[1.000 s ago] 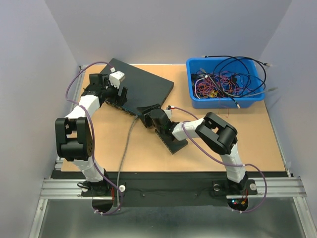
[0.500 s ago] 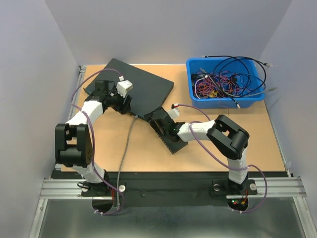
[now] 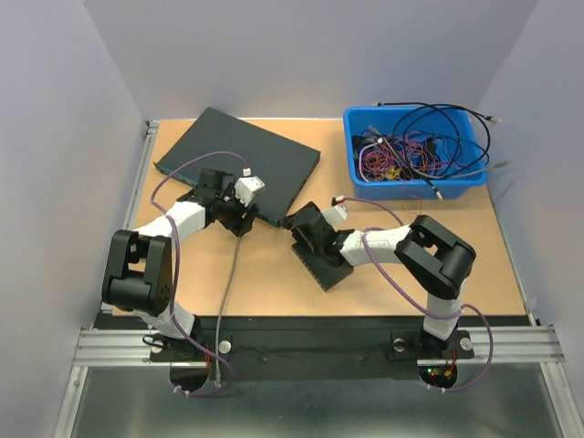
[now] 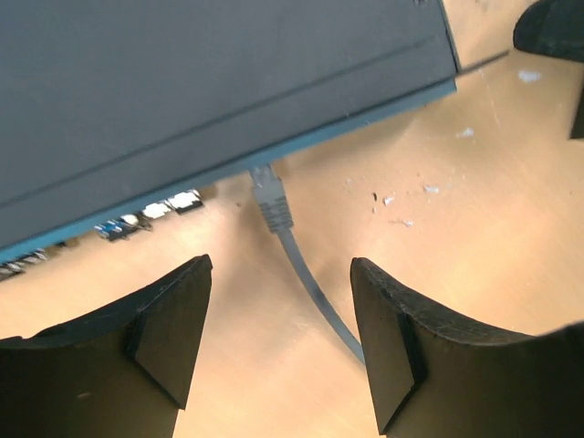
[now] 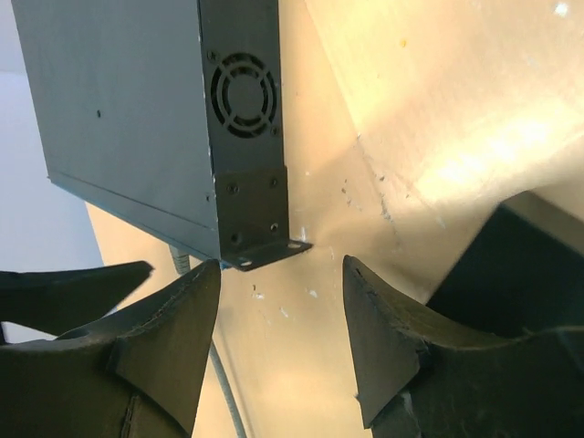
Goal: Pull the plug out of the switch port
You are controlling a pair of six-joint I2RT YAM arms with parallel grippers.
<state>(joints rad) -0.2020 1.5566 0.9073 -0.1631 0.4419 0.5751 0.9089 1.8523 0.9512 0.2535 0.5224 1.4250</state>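
Note:
The dark switch [image 3: 242, 151] lies flat at the back left. In the left wrist view its front face [image 4: 228, 160] runs across the top, and the grey plug [image 4: 267, 190] sits in a port there. Its grey cable [image 4: 310, 287] trails between my fingers toward me, and also shows in the top view [image 3: 233, 274]. My left gripper [image 3: 241, 217] is open just in front of the plug, with the cable passing between the fingers [image 4: 401, 338] untouched. My right gripper [image 3: 306, 222] is open and empty at the switch's near right corner [image 5: 246, 219].
A black block [image 3: 321, 265] lies under the right forearm and also shows in the right wrist view [image 5: 511, 265]. A blue bin [image 3: 415, 178] full of tangled cables stands at the back right. The switch's fan grille [image 5: 242, 91] faces the right gripper.
My left gripper has swung from the switch's left end toward me and right, along its front edge to the plug. My right gripper has backed off a little to the right.

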